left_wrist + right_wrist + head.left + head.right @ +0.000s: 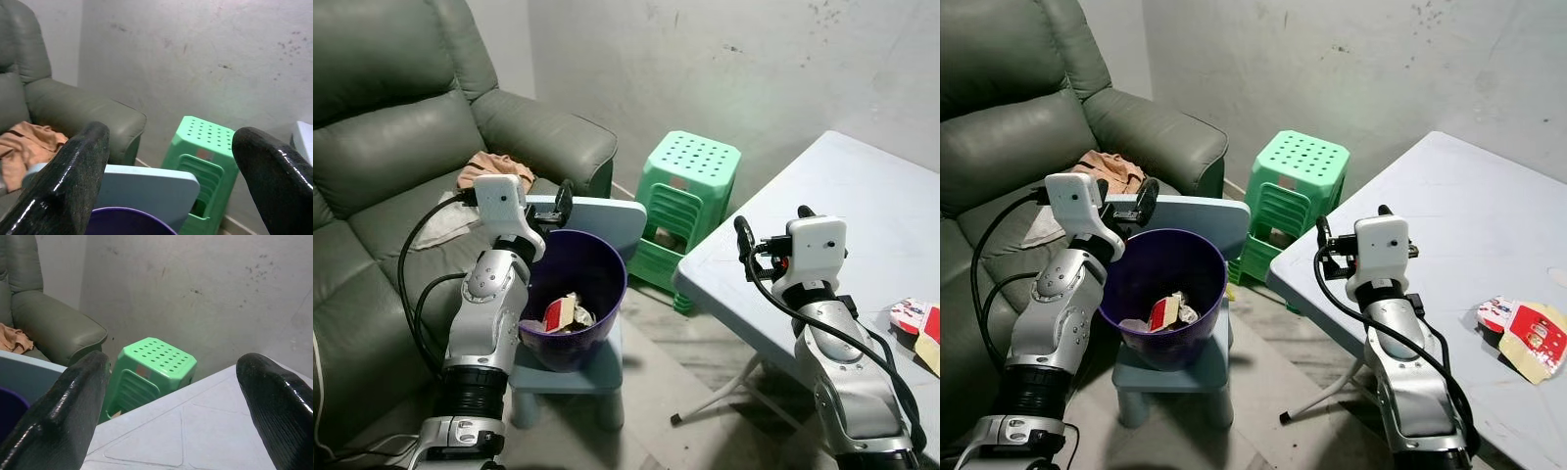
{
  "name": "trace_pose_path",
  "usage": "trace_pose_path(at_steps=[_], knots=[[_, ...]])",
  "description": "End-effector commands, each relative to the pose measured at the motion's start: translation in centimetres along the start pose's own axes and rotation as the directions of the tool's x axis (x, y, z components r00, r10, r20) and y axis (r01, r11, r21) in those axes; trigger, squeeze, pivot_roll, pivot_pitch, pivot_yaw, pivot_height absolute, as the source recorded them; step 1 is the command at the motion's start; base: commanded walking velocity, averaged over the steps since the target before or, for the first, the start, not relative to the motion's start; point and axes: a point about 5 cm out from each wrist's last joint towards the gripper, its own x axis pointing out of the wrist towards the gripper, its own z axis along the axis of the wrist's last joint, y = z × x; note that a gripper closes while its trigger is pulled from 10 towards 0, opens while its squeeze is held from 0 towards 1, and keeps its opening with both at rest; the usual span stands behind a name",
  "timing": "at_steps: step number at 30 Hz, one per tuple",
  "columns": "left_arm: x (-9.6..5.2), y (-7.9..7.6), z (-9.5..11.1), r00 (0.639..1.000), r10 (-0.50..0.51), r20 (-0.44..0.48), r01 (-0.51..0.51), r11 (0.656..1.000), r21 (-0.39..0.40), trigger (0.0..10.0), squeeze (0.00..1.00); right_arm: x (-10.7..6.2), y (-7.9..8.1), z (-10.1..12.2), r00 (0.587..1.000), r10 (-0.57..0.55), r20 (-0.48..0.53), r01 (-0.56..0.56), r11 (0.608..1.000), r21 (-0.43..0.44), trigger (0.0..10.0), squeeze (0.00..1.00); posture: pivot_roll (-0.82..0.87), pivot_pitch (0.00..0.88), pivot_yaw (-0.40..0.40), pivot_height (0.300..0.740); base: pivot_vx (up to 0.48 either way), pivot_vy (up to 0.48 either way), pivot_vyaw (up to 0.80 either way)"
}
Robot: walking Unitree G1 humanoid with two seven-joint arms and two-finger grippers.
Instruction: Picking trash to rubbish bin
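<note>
The red-and-white wrapper (1526, 336) lies flattened at the right edge of the folding table (1449, 215), well apart from our right gripper (171, 401), whose fingers are spread and empty above the table's near-left corner. We should swing that arm right and descend flat over the wrapper. The purple bin (570, 299) on the blue stool (578, 377) holds crumpled wrappers; our left gripper (171, 176) hovers spread over its rim.

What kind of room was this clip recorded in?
Most likely a plain living room in a home: a grey-green sofa with cloth on it, a folding table, stacked green plastic stools against a scuffed bare wall, and a purple bin.
</note>
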Motion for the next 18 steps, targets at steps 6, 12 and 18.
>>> trace_pose_path(at_steps=[6,12,18], knots=[[0.38,-0.87,0.36,1.000,-0.024,0.016,0.025,0.998,-0.052,10.0,0.00,-0.35,0.00,-0.39,1.000,-0.001,-0.017,0.001,1.000,-0.007,10.0,0.00,-0.13,0.011,-0.058,0.740,0.000,-0.240,-0.75],[0.44,-1.02,0.17,1.000,-0.027,0.002,0.027,0.999,-0.032,10.0,0.00,-0.47,-0.10,-0.60,1.000,0.001,-0.026,-0.002,1.000,-0.013,10.0,0.00,-0.13,0.005,-0.062,0.740,0.000,0.000,-0.75],[0.38,-1.00,0.15,1.000,-0.025,0.002,0.025,0.999,-0.042,10.0,0.00,-0.56,0.03,-0.63,1.000,0.009,-0.029,-0.009,1.000,-0.019,10.0,0.00,-0.13,0.000,-0.065,0.740,0.000,0.000,-0.75]])
